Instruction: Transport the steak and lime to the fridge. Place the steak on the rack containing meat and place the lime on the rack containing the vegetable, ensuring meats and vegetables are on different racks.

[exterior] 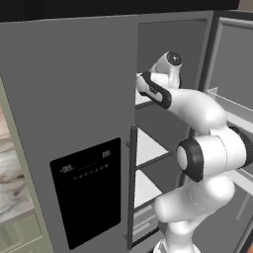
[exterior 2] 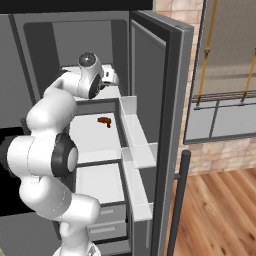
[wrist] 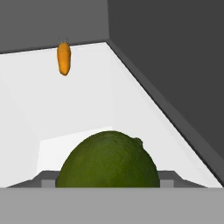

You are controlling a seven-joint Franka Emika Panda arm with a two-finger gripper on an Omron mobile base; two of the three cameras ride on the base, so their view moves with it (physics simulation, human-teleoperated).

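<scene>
Standing open, the tall dark-grey two-door fridge point(exterior 2: 165, 75) exposes its white shelves so that the white Franka arm point(exterior 2: 50, 150) can reach inside from the base parked in front of it. Its left door, still closed, carries the black dispenser panel point(exterior: 89, 192). The arm bends up and forward, carrying its two-finger gripper point(exterior 2: 112, 77) in over the upper white rack point(wrist: 87, 100); this height is presumably chosen because a small orange carrot point(wrist: 64, 58) lies towards the back of that shelf, marking it as the vegetable rack. On the next white rack down point(exterior 2: 95, 137) rests the small dark reddish-brown steak point(exterior 2: 104, 121), which seems already delivered and kept apart from the produce. Sitting right at the hand, between the finger positions, is the round dark-green lime point(wrist: 109, 161), apparently still carried just above the front of the upper rack, well short of the carrot. The fingertips themselves show on either side of the fruit, closed against it, so the jaws appear to grip it.
</scene>
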